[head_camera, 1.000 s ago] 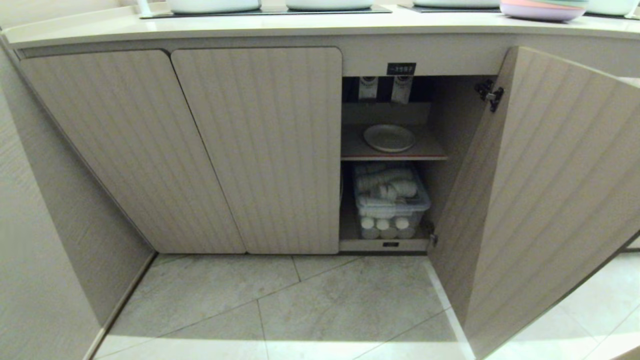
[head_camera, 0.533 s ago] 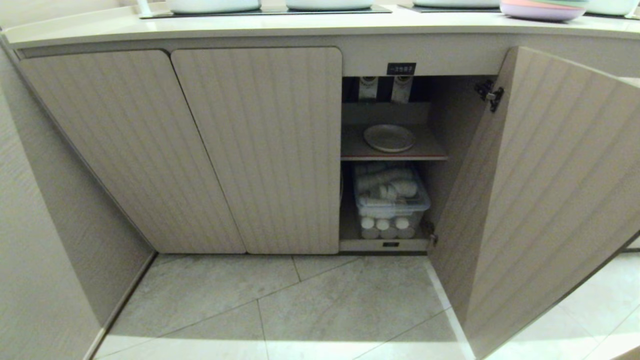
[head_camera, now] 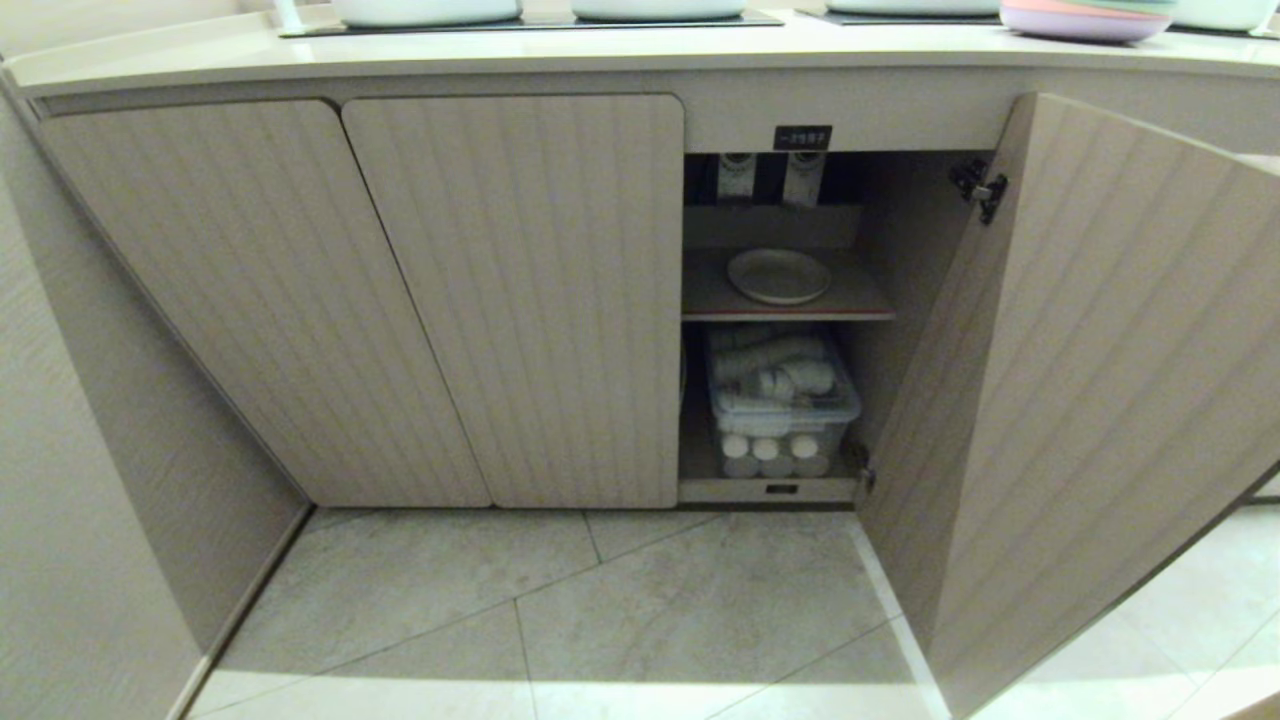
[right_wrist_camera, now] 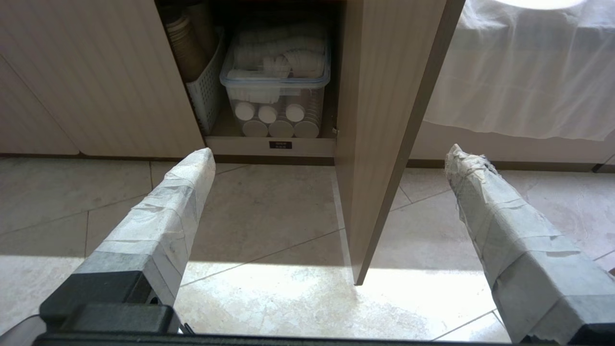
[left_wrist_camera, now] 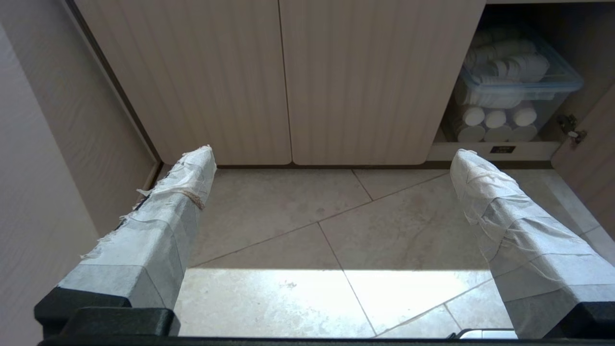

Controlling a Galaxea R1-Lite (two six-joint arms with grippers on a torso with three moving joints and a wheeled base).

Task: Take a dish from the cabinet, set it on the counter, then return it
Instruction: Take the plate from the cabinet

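The dish (head_camera: 779,275), a plain cream-white plate, lies flat on the inner shelf of the cabinet (head_camera: 520,300), whose right door (head_camera: 1090,390) stands swung open. Above runs the counter (head_camera: 600,55). Neither arm shows in the head view. My left gripper (left_wrist_camera: 331,158) hangs low over the floor tiles in front of the closed doors, open and empty. My right gripper (right_wrist_camera: 329,156) is also open and empty, low over the floor, with the open door's edge (right_wrist_camera: 384,144) standing between its taped fingers farther off. The dish is out of both wrist views.
Under the shelf sits a clear lidded box (head_camera: 780,400) of white cups and rolls, with a white basket (right_wrist_camera: 206,91) beside it. Stacked pastel plates (head_camera: 1085,18) and white bowls (head_camera: 430,10) stand on the counter. A wall (head_camera: 90,480) closes the left side. White cloth (right_wrist_camera: 528,72) hangs right of the door.
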